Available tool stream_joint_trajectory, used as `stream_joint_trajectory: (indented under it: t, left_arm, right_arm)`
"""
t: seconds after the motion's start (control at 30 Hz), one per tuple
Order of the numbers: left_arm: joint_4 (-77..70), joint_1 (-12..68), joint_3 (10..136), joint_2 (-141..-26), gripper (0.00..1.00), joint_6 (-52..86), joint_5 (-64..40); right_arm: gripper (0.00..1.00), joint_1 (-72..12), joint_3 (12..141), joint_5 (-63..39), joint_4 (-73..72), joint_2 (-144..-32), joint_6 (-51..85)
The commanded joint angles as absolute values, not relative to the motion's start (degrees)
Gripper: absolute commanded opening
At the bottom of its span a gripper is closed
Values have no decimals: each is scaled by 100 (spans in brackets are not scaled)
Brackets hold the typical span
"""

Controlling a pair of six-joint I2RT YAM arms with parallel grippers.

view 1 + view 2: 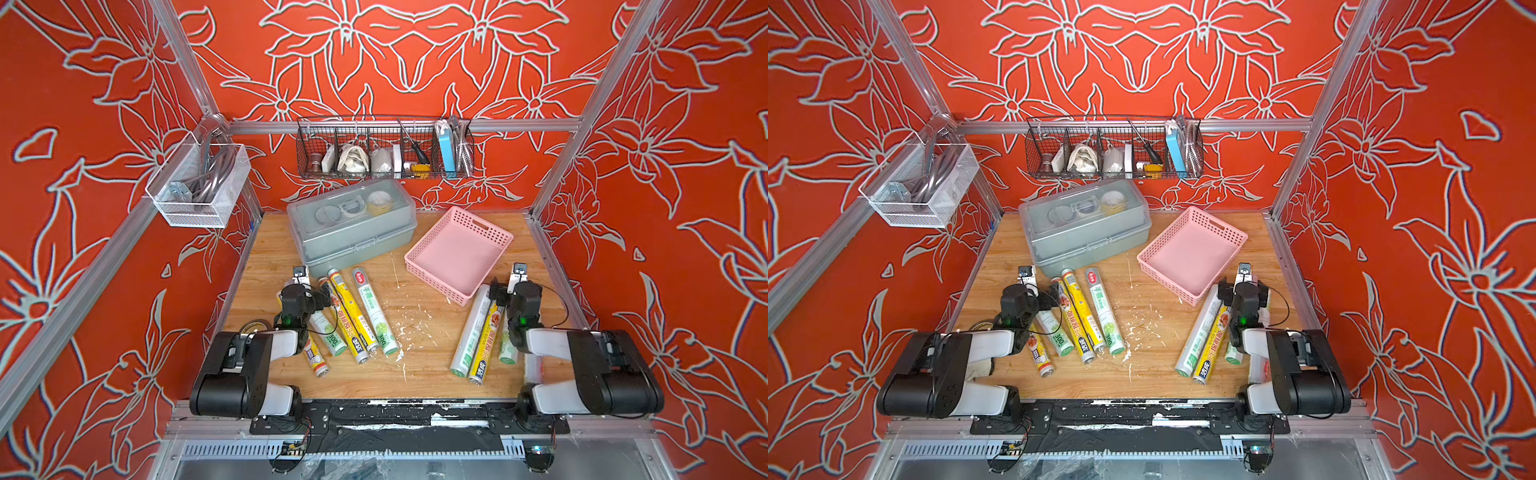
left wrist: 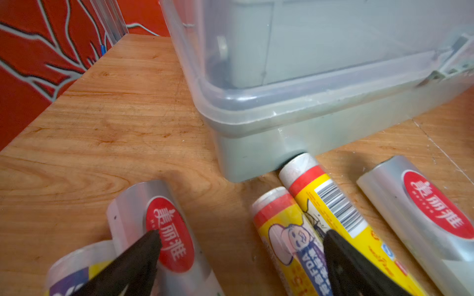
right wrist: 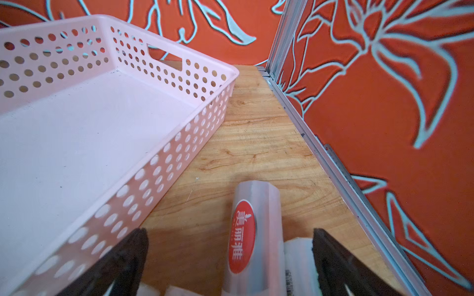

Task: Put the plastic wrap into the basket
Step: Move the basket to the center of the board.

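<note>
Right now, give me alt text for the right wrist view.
The open right hand is poised over a white plastic wrap roll lying on the wooden table. The pink basket stands empty beside it.

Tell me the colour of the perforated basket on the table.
The basket is pale pink all over, clearest in the right wrist view.

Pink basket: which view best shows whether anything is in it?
A top view: both top views take in the whole pink basket, all four walls and a bare floor, nothing inside. The right wrist view shows the basket closer but cut off by the frame. The left wrist view misses it.
</note>
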State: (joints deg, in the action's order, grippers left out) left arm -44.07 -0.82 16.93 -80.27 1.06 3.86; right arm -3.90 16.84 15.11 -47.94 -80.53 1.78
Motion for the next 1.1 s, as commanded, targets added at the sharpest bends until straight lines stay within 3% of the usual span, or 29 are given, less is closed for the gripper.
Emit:
stream_joint_trajectory:
  t: [0.0, 0.5, 0.73, 0.93, 1.07]
  left_arm:
    - [-4412, -123, 1776, -8063, 98, 97, 413]
    - [-4397, -115, 1760, -7973, 98, 118, 458]
    - [-3564, 41, 1657, -6601, 98, 177, 1042]
    - [-2433, 588, 1822, -5130, 98, 448, 1890]
    - [-831, 1031, 2489, -4404, 98, 1531, 2295]
  right_arm:
    - [100, -409, 1767, 1529, -4720, -8082, 133]
    - [100, -413, 1758, 1518, -4727, -8077, 139]
    - [99, -395, 1669, 1721, -4511, -7544, 219]
    - [100, -395, 2868, 2126, -1268, -6268, 838]
    - [99, -393, 3760, 1914, 623, -5810, 1878]
